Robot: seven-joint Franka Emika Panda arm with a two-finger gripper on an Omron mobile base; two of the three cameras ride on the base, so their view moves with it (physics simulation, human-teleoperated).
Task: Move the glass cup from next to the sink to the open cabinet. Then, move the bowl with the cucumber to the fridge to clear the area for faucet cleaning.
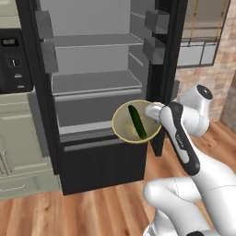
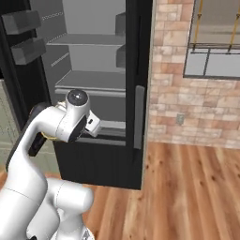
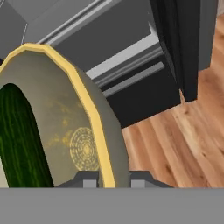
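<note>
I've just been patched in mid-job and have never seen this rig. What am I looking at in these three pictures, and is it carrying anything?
The machine is a white robot arm on a base that can drive, in a rendered kitchen. Two pictures come from cameras on the base, behind the arm to its left and right; the third looks along the claw itself.

It stands in front of an open fridge with bare grey shelves and a wooden floor below. The claw is shut on the rim of a yellow-edged bowl, one finger on each side of the rim. A dark green cucumber lies inside the bowl. The bowl hangs in the air before the fridge's lower shelves, not yet set down.
</note>
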